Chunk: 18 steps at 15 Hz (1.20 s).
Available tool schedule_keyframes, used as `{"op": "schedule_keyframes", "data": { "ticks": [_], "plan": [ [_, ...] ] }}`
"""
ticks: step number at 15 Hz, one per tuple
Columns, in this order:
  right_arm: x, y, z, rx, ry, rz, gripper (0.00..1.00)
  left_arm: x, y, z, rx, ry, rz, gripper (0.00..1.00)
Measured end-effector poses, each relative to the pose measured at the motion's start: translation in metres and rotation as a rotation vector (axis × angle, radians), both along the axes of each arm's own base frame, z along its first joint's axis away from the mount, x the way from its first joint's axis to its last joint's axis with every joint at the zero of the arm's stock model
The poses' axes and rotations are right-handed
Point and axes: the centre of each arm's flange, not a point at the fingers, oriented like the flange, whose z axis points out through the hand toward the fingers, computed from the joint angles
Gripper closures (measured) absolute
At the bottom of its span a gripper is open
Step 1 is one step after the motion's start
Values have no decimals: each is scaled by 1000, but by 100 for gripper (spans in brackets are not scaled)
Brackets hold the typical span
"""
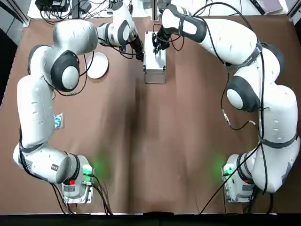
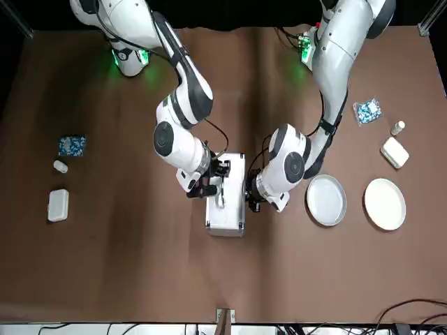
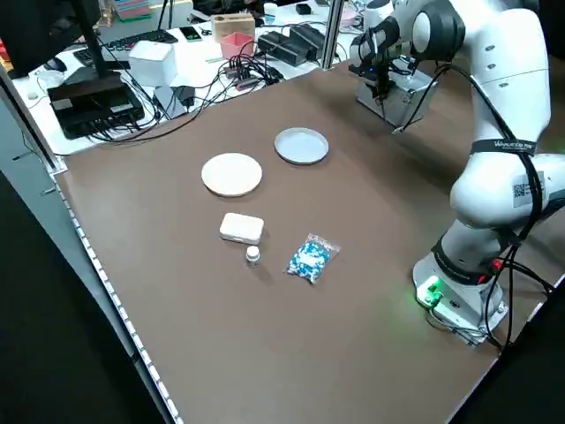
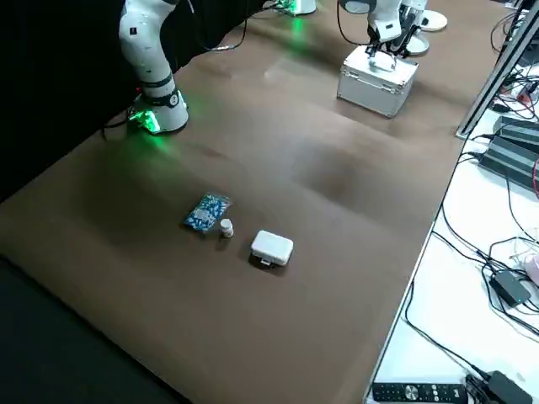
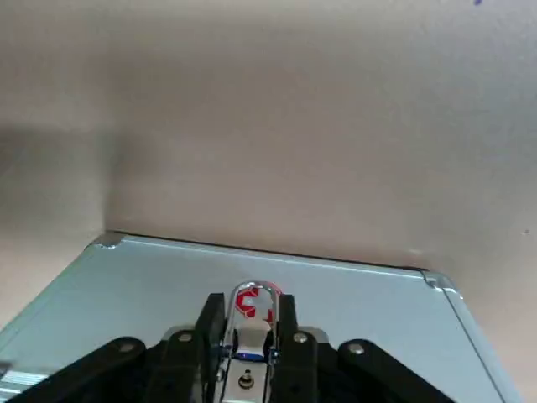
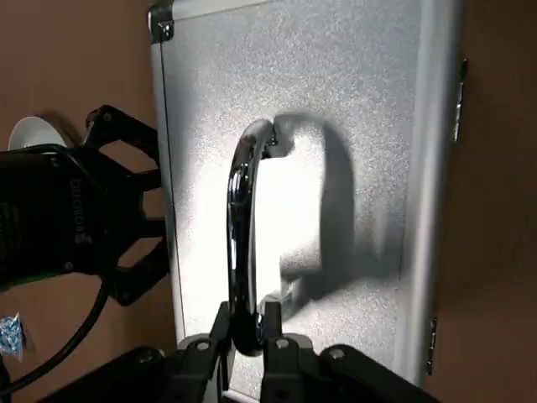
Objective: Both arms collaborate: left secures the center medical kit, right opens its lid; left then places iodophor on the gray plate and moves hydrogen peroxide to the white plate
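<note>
While the silver medical kit [image 2: 225, 218] is lying closed mid-table, both arms are gripping.
Left gripper [image 5: 249, 340] is pinching its side's metal loop [image 5: 275, 294]; right gripper [image 6: 247, 332], its top handle [image 6: 240, 210].

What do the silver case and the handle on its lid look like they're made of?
The case looks like brushed or textured aluminium panels, perhaps over another core: grey, finely speckled, with metal edge strips. The handle seems to be polished, chrome-like metal, judging by its sharp mirror highlights.
</note>
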Motion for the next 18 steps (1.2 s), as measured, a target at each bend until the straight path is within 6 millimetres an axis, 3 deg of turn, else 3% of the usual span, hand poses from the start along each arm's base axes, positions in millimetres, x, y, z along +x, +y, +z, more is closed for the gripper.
{"op": "schedule_keyframes", "data": {
  "ticks": [18],
  "plan": [
    [7,-2,11,10,-8,-48,81,0,-1,0,7,-7,-9,70]
  ]
}}
